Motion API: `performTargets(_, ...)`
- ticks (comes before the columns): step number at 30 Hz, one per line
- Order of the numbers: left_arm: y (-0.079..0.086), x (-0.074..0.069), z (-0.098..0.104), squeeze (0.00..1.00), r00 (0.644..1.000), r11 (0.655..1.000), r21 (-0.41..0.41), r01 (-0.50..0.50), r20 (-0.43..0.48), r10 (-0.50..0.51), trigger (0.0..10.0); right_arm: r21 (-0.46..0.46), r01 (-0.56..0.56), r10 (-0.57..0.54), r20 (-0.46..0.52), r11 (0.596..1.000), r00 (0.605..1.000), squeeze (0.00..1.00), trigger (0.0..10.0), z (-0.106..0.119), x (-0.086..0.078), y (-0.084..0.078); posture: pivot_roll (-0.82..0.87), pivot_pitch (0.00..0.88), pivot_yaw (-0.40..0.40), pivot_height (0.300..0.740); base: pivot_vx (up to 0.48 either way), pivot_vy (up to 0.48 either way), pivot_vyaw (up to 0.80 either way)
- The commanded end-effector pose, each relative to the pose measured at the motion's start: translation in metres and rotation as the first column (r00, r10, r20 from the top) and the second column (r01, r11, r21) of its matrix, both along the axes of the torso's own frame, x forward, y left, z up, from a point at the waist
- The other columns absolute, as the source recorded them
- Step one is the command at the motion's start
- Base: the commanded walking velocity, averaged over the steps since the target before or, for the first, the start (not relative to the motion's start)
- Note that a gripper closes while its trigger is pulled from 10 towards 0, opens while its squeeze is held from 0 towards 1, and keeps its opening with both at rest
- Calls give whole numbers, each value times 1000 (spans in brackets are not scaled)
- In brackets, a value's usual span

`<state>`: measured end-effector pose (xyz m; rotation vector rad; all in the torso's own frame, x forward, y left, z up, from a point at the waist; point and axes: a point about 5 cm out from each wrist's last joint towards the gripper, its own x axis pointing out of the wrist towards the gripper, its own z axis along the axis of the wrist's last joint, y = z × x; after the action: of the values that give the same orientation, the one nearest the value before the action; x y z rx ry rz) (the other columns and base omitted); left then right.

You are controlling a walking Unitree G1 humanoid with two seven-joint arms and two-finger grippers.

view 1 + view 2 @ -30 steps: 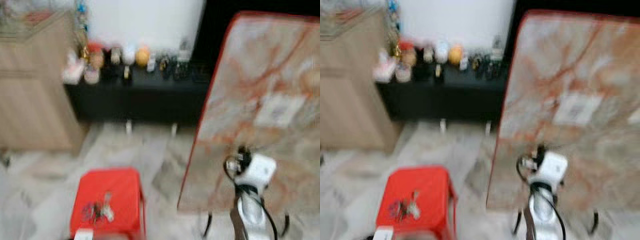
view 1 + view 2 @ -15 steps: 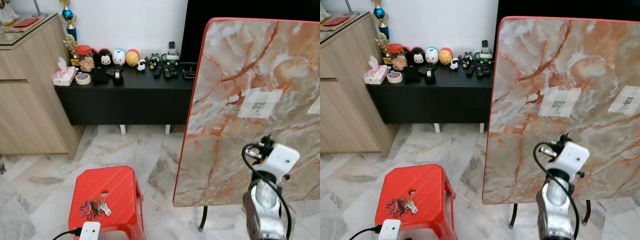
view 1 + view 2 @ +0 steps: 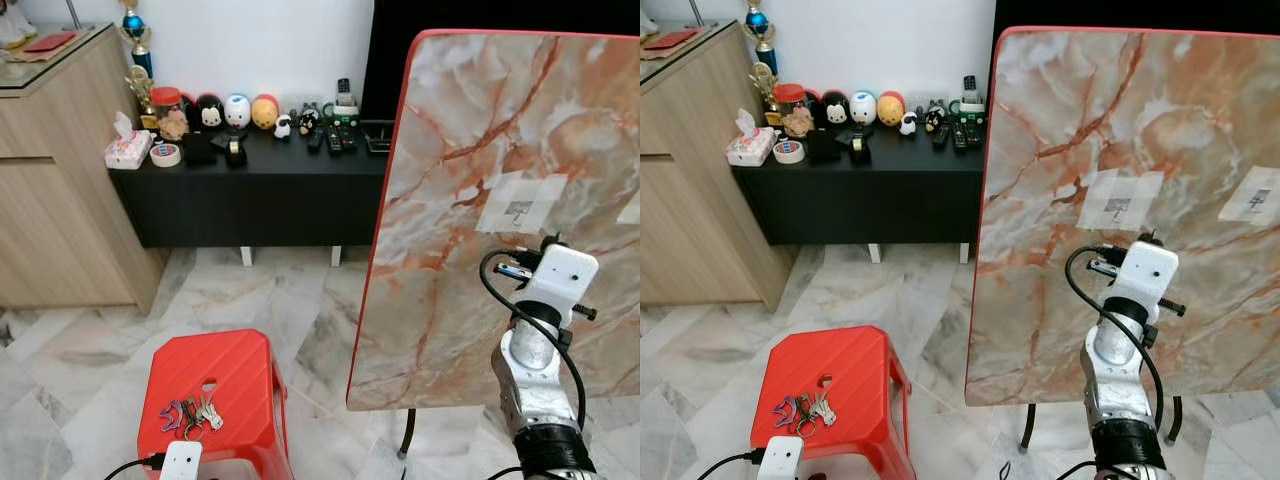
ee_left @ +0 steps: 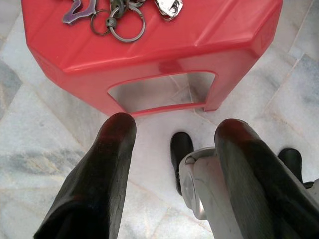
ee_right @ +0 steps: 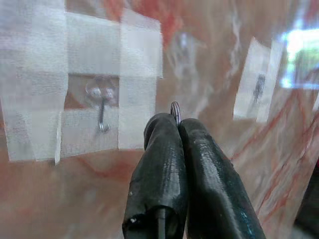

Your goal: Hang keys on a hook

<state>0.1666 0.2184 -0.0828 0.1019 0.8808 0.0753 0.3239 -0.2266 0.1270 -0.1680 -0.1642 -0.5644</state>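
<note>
We judge the hanging step is on: our right claw (image 5: 177,124), clenched on a key ring (image 5: 175,108), sits near the taped hook (image 5: 101,115) on the upended marble bench (image 3: 460,130). Next the ring must slip over that hook. Our left claw (image 4: 172,134) hangs open beside the red stool (image 3: 215,385), where a key bunch (image 3: 192,414) lies near its front edge.

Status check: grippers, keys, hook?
Right gripper shut on ring, near taped hook. Left gripper open, beside stool. Keys on stool.

Red plastic stool (image 3: 215,385) stands on marble floor (image 3: 70,350), carrying a key bunch (image 3: 190,414) near its front edge.
</note>
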Motion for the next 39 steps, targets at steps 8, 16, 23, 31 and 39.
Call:
performTargets(8,-2,-1,-1,0,1000,1000,0,6,-17,-6,10000,-139,-69,66,-22,988,998,0,10000,11,17,13,-13,0,-55,740,0,0,0)
performTargets(16,-3,0,-1,0,1000,1000,-3,8,-11,-8,10000,-173,-44,35,-54,984,998,0,10000,7,18,15,-16,0,-56,740,0,0,0)
performTargets(23,-4,-1,-1,0,1000,1000,-3,7,-9,-7,10000,-133,15,-14,7,991,1000,0,10000,7,10,14,-14,0,-60,740,0,0,0)
performTargets(31,-6,-2,-2,0,1000,1000,-6,11,-10,-11,10000,-113,8,-7,10,994,1000,0,10000,0,3,23,-17,0,-61,740,0,0,0)
performTargets(39,-6,-2,-2,0,1000,1000,-5,8,-9,-8,10000,-128,72,-83,-81,989,993,0,10000,-8,6,9,-14,0,-64,740,0,0,0)
